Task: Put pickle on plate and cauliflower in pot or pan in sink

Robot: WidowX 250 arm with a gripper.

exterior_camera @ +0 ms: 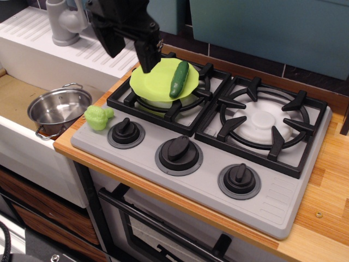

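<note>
The dark green pickle (179, 78) lies on the lime-green plate (155, 82), which rests on the left stove burner. The pale lime-green cauliflower (98, 117) sits on the stove's front left corner, next to the left knob. The shiny steel pot (59, 109) stands empty in the tan sink (16, 95) at the left. My gripper (130, 50) hangs above the plate's back left edge with its fingers spread apart and nothing between them. It is well above and behind the cauliflower.
A grey faucet (64, 22) stands on the white drainboard at the back left. Three black knobs (179, 151) line the stove's front. The right burner grate (264, 126) is bare. Wooden counter (327, 185) runs along the right.
</note>
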